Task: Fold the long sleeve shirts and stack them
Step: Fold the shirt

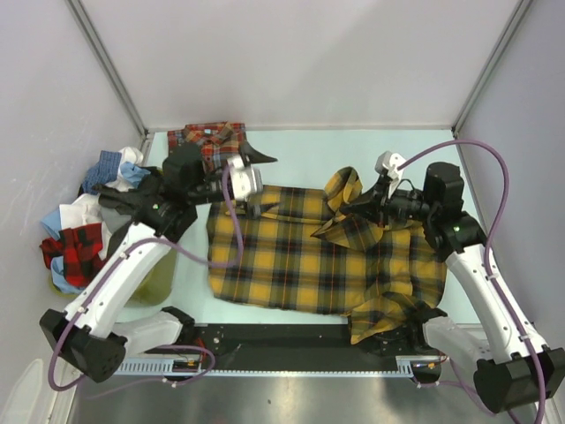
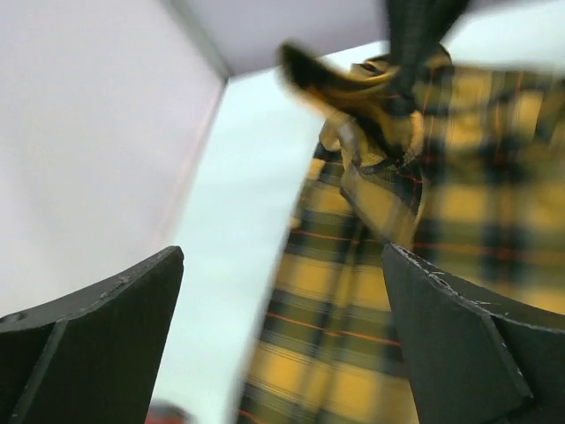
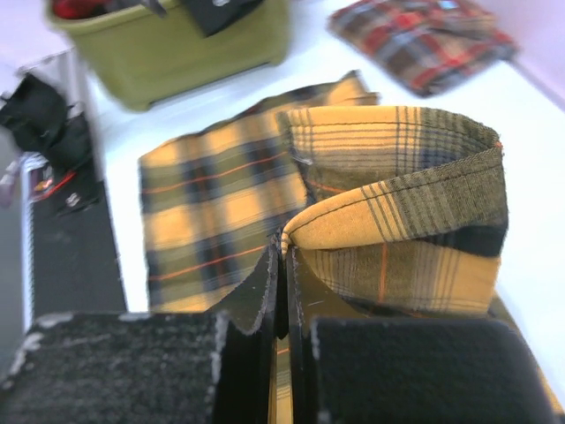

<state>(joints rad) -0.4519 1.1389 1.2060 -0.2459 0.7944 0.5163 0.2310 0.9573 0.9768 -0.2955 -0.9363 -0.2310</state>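
Observation:
The yellow-and-black plaid shirt [image 1: 291, 256] lies spread across the middle of the table. My right gripper [image 1: 347, 205] is shut on a lifted fold of its sleeve at the right side; in the right wrist view the jaws [image 3: 284, 252] pinch the fabric edge and a loop of cloth [image 3: 397, 203] stands above them. My left gripper [image 1: 263, 184] is open and empty above the shirt's far left corner; its wrist view shows the yellow shirt [image 2: 353, 336] between the wide-apart fingers [image 2: 106, 336]. The red-orange plaid shirt [image 1: 207, 140] lies folded at the back left, and it also shows in the right wrist view [image 3: 424, 40].
A green basket [image 1: 159, 274] with a heap of other clothes [image 1: 84, 221] stands at the left, and it also shows in the right wrist view [image 3: 177, 44]. White walls close the back and sides. A black rail [image 1: 291, 340] runs along the near edge.

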